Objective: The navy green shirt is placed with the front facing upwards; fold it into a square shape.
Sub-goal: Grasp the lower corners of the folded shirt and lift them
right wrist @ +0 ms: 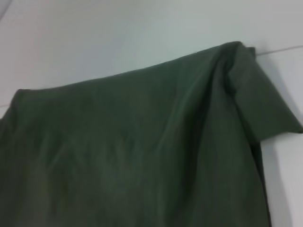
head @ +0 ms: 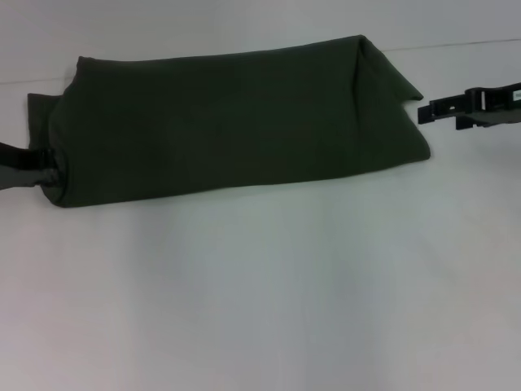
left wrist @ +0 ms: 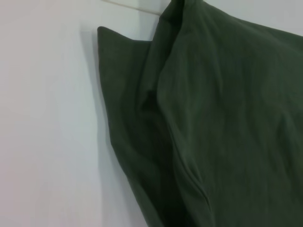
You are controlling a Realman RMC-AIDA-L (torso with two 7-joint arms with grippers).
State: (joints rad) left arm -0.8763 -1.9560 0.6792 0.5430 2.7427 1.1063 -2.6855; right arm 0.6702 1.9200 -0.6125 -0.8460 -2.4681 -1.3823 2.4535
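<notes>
The navy green shirt (head: 236, 122) lies on the white table, folded into a long band running left to right, plain green side up. No lettering or neck label shows. A sleeve tip sticks out at its right end (head: 403, 85) and another at its left end (head: 37, 110). My left gripper (head: 45, 173) is at the band's near-left corner, touching the cloth. My right gripper (head: 425, 112) hovers just off the right end, apart from the cloth. The left wrist view shows the left end's layered folds (left wrist: 199, 118). The right wrist view shows the right end and its sleeve (right wrist: 265, 109).
The white table (head: 260, 293) stretches bare in front of the shirt. A thin seam line in the table surface (head: 472, 42) runs behind the shirt.
</notes>
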